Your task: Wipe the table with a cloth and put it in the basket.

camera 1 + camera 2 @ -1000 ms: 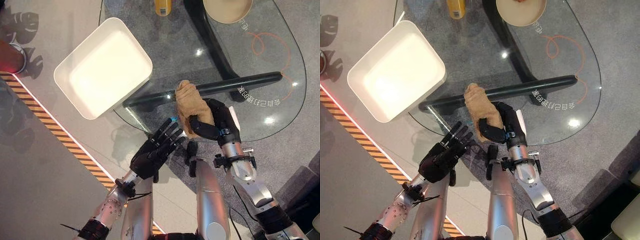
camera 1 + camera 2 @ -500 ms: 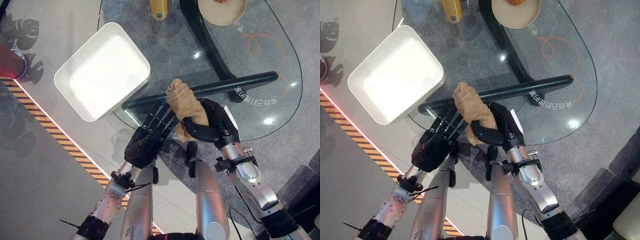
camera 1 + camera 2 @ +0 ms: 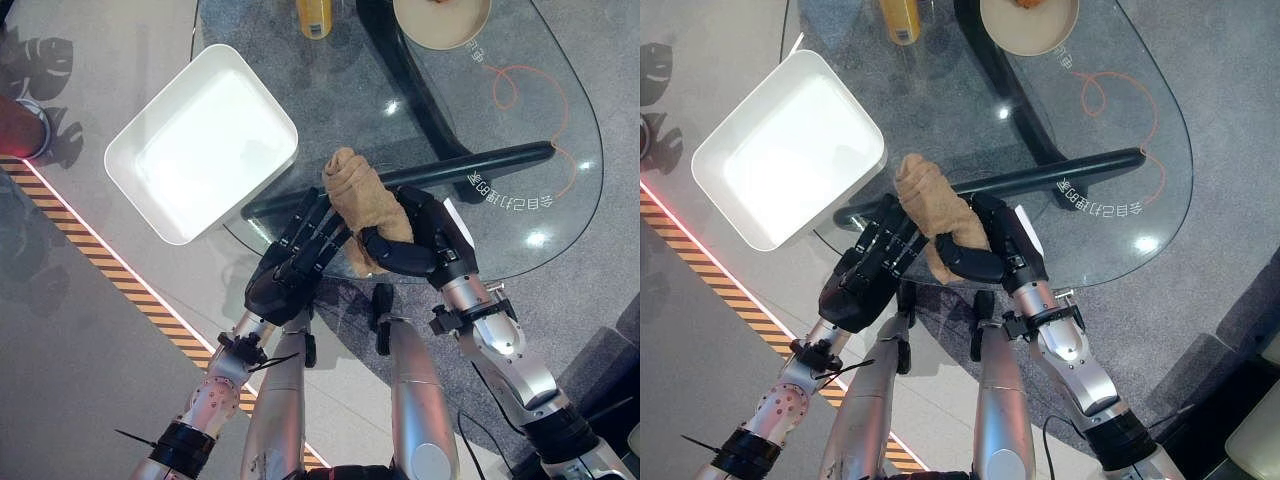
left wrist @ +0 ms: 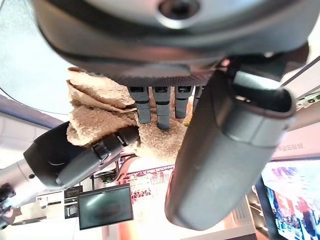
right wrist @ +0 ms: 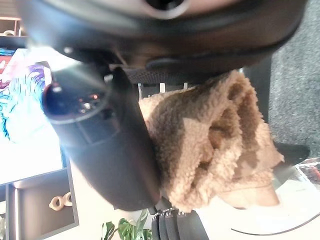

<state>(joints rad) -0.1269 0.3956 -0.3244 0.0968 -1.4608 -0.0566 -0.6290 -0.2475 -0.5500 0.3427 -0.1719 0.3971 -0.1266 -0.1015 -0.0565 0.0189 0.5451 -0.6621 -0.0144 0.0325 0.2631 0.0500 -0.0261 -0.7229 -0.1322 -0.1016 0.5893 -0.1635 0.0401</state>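
A fluffy tan cloth is held bunched up over the near edge of the glass table. My right hand is shut on it; its thumb presses the cloth against the fingers. My left hand comes in from the left, open. Its straight fingers touch the cloth on the side facing the basket. The white rectangular basket sits on the table's left corner, just left of both hands, with nothing in it.
A yellow bottle and a beige bowl stand at the table's far side. A dark bar of the table's frame runs under the glass behind the cloth. Striped floor tape runs along the left.
My left hand has moved across until its fingers touch the cloth. My right hand has carried the cloth a little left, towards the basket.
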